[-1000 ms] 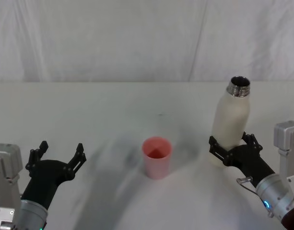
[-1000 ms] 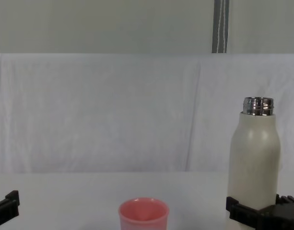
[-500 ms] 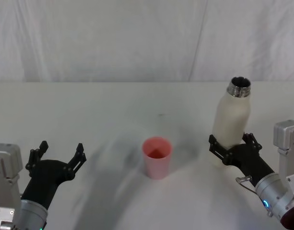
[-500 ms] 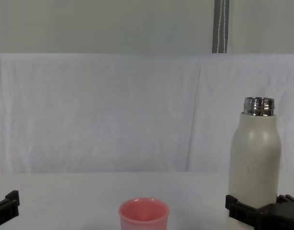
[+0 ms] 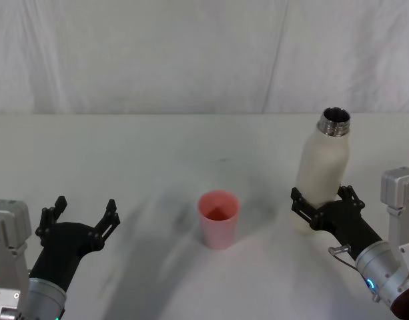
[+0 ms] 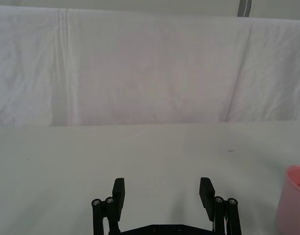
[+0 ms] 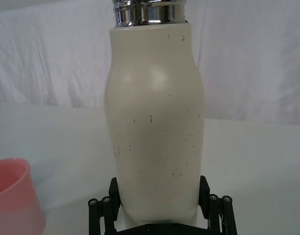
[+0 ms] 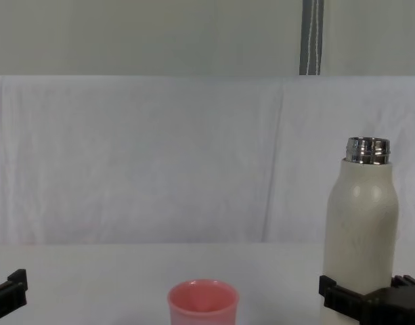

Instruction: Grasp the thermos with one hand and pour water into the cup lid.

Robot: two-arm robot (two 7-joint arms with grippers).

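The thermos (image 5: 323,167) is a tall cream-white bottle with an open steel neck, standing on the right of the table. My right gripper (image 5: 321,197) is shut on the thermos low on its body, one black finger on each side. In the right wrist view the thermos (image 7: 154,122) sits between the fingers (image 7: 115,191), which touch its wall. The cup lid (image 5: 218,219), a small pink cup, stands upright at the table's middle, to the left of the thermos. Near the front left, my left gripper (image 5: 85,207) is open and holds nothing. The chest view has the thermos (image 8: 361,230) and cup lid (image 8: 202,303).
The white table (image 5: 157,147) runs back to a white cloth backdrop (image 5: 191,53). Bare surface lies between the cup lid and my left gripper (image 6: 162,188). The cup lid's rim (image 6: 294,200) shows at the edge of the left wrist view.
The thermos's neck has shifted very slightly to the right, with my right gripper around its base. The left arm and the cup lid have not moved.
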